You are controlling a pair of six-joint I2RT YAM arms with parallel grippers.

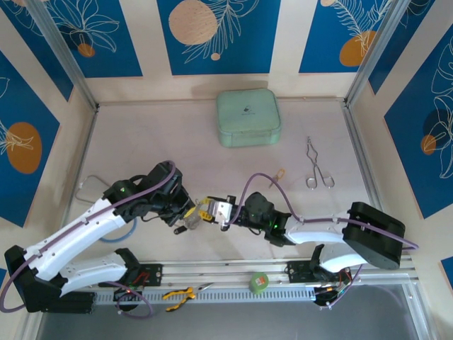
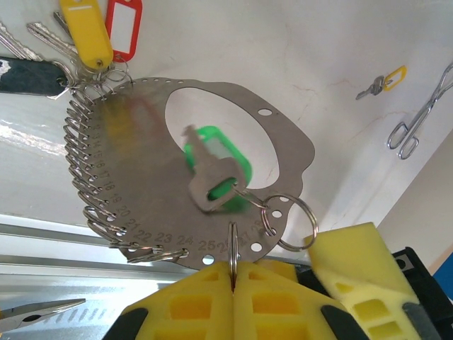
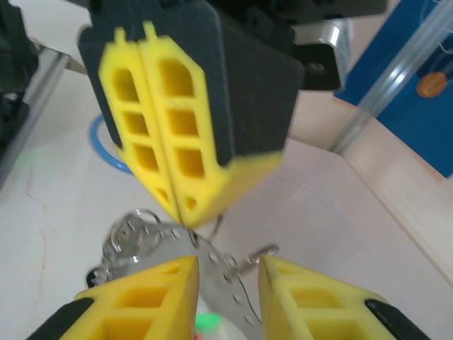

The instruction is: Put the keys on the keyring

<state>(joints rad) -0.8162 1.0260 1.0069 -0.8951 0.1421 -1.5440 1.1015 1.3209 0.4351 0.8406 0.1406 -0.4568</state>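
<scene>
The keyring (image 2: 134, 149) is a flat steel oval plate with numbered holes and small split rings along its edge, held up above the table. My left gripper (image 2: 233, 265) is shut on one small ring at the plate's edge. A steel-headed key (image 2: 212, 180) hangs from a ring beside it, and yellow (image 2: 85, 32) and red (image 2: 126, 25) tags hang at the far end. My right gripper (image 3: 228, 297) stands open, its fingers either side of the plate's edge (image 3: 223, 273), just below the left gripper (image 3: 182, 212). A loose key with a yellow tag (image 1: 279, 172) lies on the table.
Steel forceps (image 1: 317, 170) lie at the right, a pale green case (image 1: 248, 118) at the back. Yellow-handled pliers (image 1: 180, 294) and a green tape roll (image 1: 260, 282) rest on the front rail. A blue stethoscope tube (image 1: 117, 234) curls under the left arm.
</scene>
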